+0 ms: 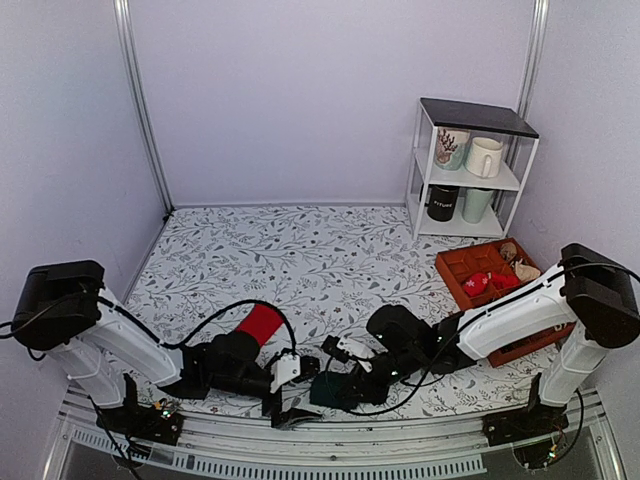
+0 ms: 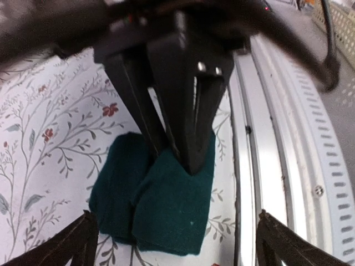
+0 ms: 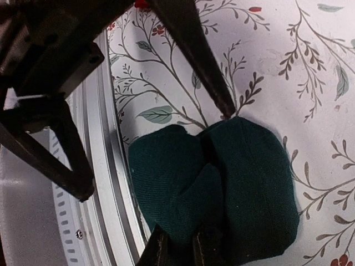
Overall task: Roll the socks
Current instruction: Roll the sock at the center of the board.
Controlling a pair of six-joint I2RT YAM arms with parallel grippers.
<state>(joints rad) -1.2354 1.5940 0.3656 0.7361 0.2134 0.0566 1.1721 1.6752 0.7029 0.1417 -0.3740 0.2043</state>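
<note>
A floral tabletop point(image 1: 300, 250) under pale lilac walls fills the top view. The red sock point(image 1: 260, 324) lies lower left of centre, and the teal sock point(image 1: 323, 394) is at bottom centre beside the metal rail point(image 1: 400, 445). In the left wrist view the left gripper point(image 2: 175, 221) is spread wide across the bottom corners, while the right gripper point(image 2: 190, 163) reaches in from the top, pinching the teal sock's fold. In the right wrist view that sock sits lower centre, doubled over and clamped at the frame's bottom edge.

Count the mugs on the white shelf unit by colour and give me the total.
Floral-patterned ceramic mug: 1
White ceramic mug: 1
Black ceramic mug: 1
Pale green ceramic mug: 1
Total: 4
</note>
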